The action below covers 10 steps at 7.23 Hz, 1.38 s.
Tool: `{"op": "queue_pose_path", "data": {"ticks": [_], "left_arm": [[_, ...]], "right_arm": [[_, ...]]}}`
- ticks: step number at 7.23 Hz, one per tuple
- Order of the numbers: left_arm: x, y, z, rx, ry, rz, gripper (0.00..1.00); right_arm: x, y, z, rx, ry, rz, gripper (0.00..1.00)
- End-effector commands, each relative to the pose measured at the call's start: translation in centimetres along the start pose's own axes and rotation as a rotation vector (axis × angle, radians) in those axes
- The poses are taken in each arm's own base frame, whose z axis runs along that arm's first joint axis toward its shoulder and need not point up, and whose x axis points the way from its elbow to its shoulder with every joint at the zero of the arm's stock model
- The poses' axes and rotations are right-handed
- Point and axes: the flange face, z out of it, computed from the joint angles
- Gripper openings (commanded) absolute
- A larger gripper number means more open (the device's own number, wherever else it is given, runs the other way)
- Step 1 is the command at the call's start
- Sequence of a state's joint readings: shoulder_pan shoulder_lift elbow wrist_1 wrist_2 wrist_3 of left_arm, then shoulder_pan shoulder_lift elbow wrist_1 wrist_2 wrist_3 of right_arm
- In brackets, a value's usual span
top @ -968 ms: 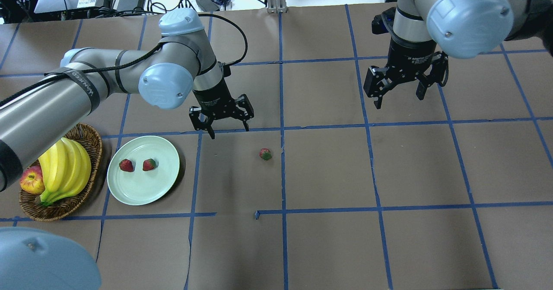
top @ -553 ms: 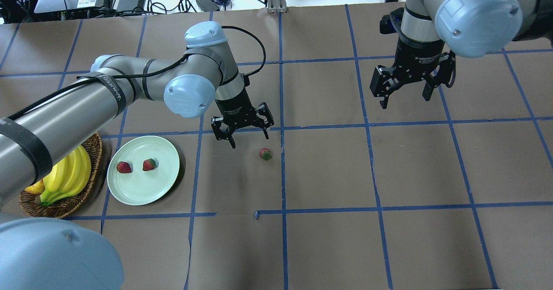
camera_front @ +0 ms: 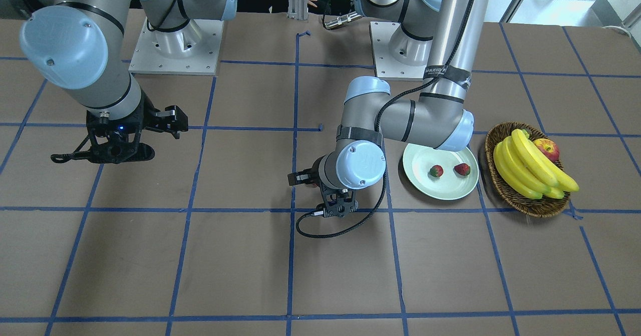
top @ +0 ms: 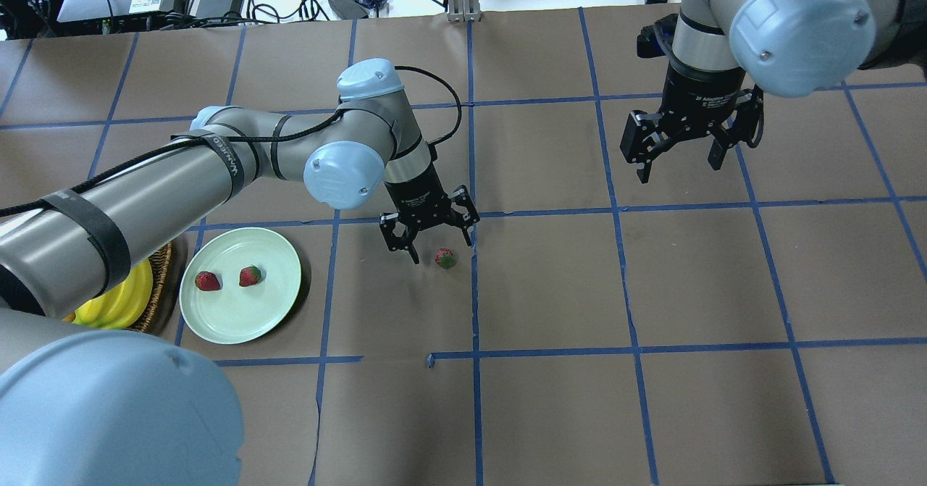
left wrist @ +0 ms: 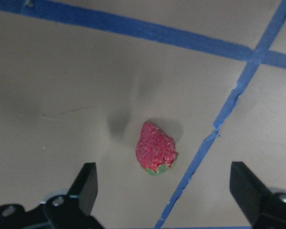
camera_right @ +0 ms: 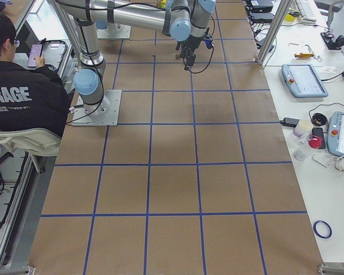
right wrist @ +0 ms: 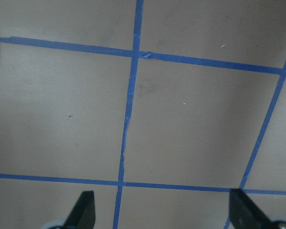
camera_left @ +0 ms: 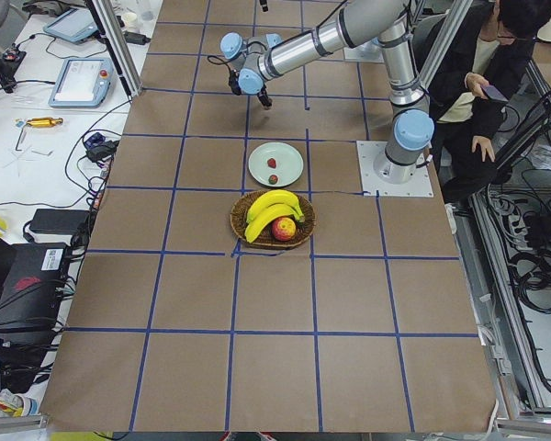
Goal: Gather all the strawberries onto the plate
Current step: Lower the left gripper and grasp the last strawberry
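Presently, the left gripper [top: 442, 249] hung over the loose strawberry [top: 445, 258] at mid-table, fingers [left wrist: 86, 183] spread wide, holding nothing; a second strawberry [top: 250, 276] and a third strawberry [top: 208, 280] lay on the plate [top: 239, 319], well to its left; the right gripper [top: 678, 169] hovered far right, wide open, empty.

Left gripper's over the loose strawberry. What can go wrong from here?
1. The loose strawberry lies slightly ahead of the open left gripper in the wrist view; closing now may clip it or flick it away.
2. It is small and rounded, so it might squirt out of the grip.
3. The plate is shallow and already holds two strawberries; a careless drop may knock one off.
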State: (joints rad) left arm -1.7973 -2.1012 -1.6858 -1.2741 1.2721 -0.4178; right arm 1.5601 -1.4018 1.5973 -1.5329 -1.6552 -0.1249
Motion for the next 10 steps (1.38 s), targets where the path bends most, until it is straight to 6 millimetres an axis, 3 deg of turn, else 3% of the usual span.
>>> {"op": "queue_pose_path", "data": {"ticks": [1,3,5,7,8,10], "left_arm": [[0.0,-0.4,1.2,-0.018,-0.011,0.001,0.66],[0.0,-0.3,1.3,-0.023,-0.015,0.0,0.0],[-0.1,-0.1,0.8,-0.013,-0.027,0.006,0.0],[-0.7,0.7,-3.4,0.081,-0.074,0.045,0.0],[-2.1,1.0,-5.6,0.08,-0.132,0.115,0.0],[-9.7,-0.3,-9.5,0.049,-0.243,0.158,0.0]], "right_arm": [[0.0,-0.1,0.2,-0.004,-0.002,-0.001,1.0],[0.0,-0.1,0.2,-0.004,-0.002,0.0,1.0],[0.0,-0.1,0.1,0.0,0.0,0.001,1.0],[0.0,-0.1,0.1,0.002,0.0,0.001,1.0],[0.0,-0.2,0.1,0.003,0.0,0.001,1.0],[0.0,-0.2,0.1,0.003,0.002,0.001,1.0]]}}
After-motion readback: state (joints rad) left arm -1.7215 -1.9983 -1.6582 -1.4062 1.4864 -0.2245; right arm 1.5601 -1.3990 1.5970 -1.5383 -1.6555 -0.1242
